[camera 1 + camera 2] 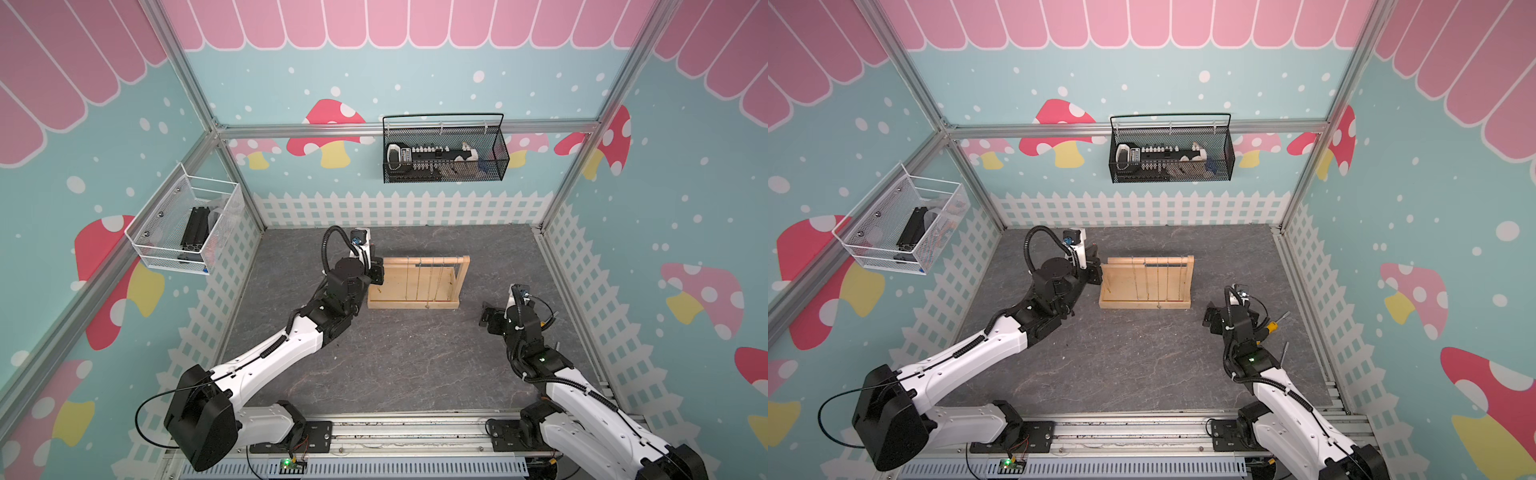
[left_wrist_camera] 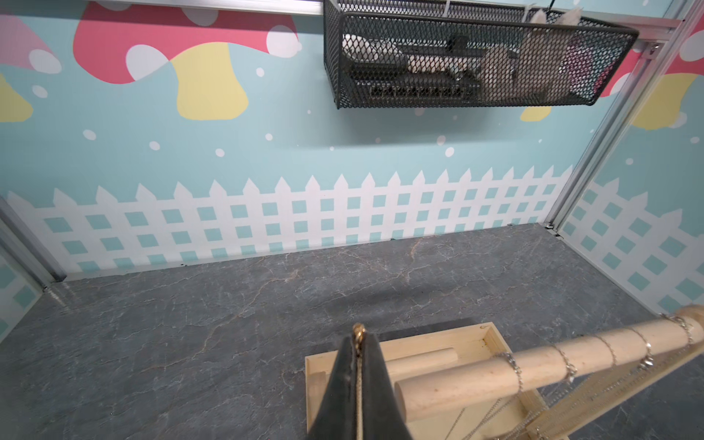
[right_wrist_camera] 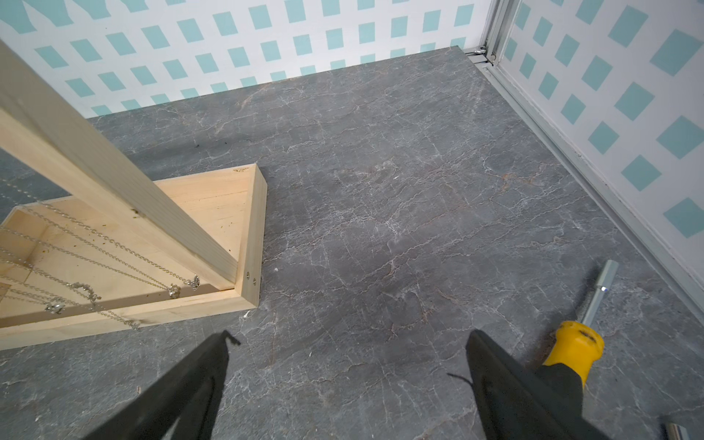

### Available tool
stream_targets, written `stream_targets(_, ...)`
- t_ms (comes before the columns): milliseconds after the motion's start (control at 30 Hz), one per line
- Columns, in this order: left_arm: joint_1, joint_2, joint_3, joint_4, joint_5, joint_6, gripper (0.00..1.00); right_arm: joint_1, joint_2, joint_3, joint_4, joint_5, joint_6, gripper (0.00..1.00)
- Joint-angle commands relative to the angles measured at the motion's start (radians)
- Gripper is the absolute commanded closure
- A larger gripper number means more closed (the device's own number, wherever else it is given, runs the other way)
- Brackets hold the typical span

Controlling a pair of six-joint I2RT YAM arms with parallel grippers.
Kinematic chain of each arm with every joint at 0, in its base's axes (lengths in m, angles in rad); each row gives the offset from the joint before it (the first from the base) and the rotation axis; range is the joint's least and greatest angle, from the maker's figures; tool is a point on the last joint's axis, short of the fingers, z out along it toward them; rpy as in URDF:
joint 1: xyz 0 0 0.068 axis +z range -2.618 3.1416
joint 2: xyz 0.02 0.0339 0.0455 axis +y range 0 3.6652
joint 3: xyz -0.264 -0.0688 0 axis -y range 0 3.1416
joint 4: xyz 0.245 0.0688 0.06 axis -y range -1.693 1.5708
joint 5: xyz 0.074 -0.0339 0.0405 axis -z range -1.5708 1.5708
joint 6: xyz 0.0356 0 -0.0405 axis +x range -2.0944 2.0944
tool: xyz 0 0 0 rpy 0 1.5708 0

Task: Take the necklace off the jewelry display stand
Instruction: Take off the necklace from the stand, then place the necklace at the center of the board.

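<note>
Though between jaws, necklace (image 2: 358, 335) mostly hidden.

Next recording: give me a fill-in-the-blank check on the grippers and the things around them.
The left gripper is ___ on a gold necklace. The right gripper is ___ above the table. The tool beside it has a ___ handle. The mesh basket on the back wall is ___.
Missing words: shut; open; yellow; black.
</note>
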Motion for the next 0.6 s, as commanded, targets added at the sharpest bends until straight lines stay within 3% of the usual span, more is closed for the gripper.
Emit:
stream_targets(0, 0.016, -0.019, 0.020, -0.096, 0.043, -0.026, 1.00, 0.008, -0.014, 0.013, 0.012, 0.004, 0.006, 0.02)
stream_targets(200, 0.015, -0.099, -0.013, -0.170, 0.168, -0.050, 1.00, 0.006, 0.015, 0.016, 0.025, 0.009, -0.010, 0.02)
stream_targets(467, 0.011, -0.313, -0.041, -0.420, 0.223, -0.116, 1.00, 0.007, 0.081, 0.037, 0.037, -0.015, -0.021, 0.01)
stream_targets(567, 0.011, -0.390, -0.047, -0.515, 0.297, -0.128, 1.00, 0.008, 0.092, 0.038, 0.039, -0.020, -0.017, 0.01)
